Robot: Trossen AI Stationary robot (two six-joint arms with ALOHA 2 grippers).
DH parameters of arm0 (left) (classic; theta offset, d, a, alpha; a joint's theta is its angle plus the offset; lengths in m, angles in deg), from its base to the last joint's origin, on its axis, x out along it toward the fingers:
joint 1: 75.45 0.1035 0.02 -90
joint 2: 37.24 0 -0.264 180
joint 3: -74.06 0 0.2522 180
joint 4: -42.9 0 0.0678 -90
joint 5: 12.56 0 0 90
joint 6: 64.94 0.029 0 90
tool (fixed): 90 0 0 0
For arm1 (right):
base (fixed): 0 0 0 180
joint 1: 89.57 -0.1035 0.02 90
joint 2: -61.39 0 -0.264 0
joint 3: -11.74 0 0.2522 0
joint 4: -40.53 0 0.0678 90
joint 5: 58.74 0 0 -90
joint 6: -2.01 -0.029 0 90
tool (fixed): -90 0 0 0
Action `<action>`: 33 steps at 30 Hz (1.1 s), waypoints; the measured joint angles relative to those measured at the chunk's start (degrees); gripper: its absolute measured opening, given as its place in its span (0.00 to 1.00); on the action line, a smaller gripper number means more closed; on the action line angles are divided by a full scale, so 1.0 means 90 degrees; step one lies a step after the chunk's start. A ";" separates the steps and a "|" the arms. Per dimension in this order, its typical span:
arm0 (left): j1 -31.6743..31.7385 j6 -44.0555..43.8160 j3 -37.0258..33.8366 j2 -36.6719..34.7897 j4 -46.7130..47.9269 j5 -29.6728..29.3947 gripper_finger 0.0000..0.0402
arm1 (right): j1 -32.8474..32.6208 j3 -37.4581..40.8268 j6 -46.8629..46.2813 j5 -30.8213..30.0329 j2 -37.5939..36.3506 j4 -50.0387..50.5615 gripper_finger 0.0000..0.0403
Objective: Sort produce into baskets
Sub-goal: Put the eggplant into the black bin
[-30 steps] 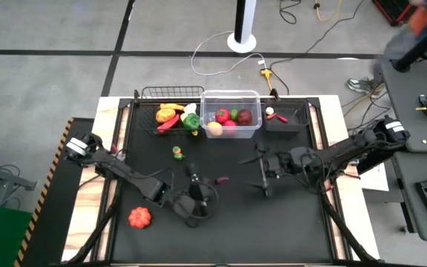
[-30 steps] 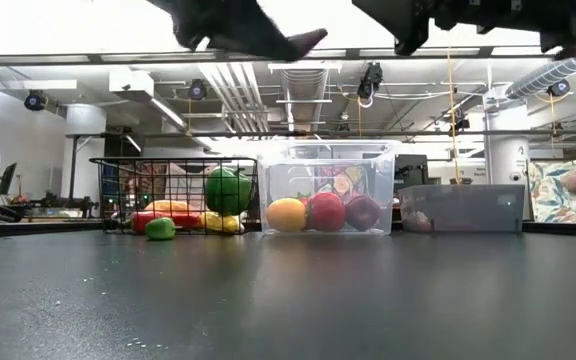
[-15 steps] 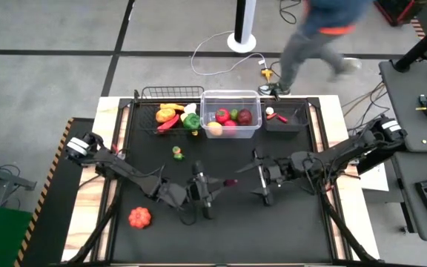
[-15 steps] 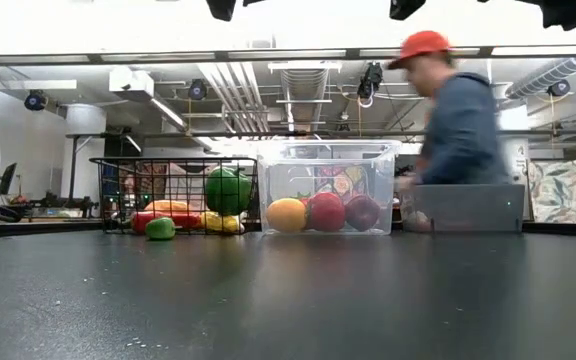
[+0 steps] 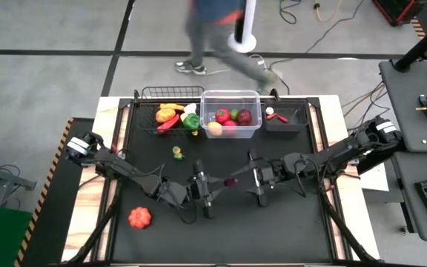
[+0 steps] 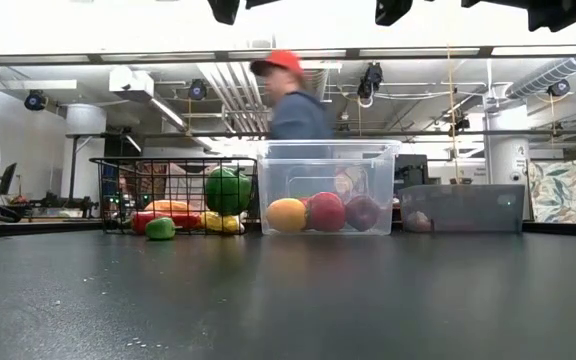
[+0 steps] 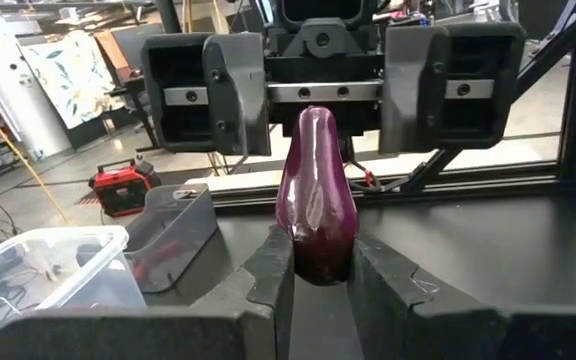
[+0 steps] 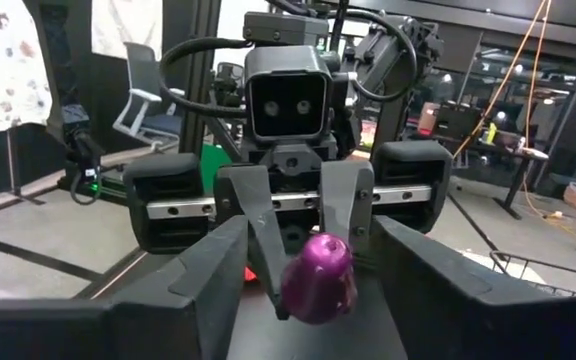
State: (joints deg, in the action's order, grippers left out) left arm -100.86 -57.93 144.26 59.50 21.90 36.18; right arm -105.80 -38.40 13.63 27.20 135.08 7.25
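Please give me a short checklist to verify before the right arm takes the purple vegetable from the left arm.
1. Left gripper shut on purple eggplant: ok.
2. Right gripper lined up, jaws on both sides of the eggplant: ok.
3. Right jaws already touching the eggplant: cannot tell.
4. Handover held above the table, away from the orange pumpkin: ok.
5. Black wire basket has room left: ok.
6. Person stays beyond the table: ok.
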 joint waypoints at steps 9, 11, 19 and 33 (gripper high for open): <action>-0.0002 -0.0002 0.0000 0.0001 -0.0001 0.0032 0.15 | 0.0000 0.0000 0.0018 -0.0050 0.0013 0.0002 0.29; -0.0002 -0.0002 0.0000 0.0001 0.0000 0.0043 0.15 | 0.0000 0.0000 0.0053 -0.0058 0.0013 0.0002 0.23; -0.0002 -0.0006 0.0000 0.0003 0.0002 0.0014 0.15 | 0.0002 0.0000 0.0136 -0.0058 0.0013 0.0004 0.08; -0.0050 -0.2010 0.0028 -0.0107 0.3039 -0.1091 0.49 | 0.0251 0.0002 -0.0682 -0.0857 -0.0045 0.0592 0.09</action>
State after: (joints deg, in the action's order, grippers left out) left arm -101.31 -76.02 144.52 58.53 49.25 26.37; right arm -103.54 -38.38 7.49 19.49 134.67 12.58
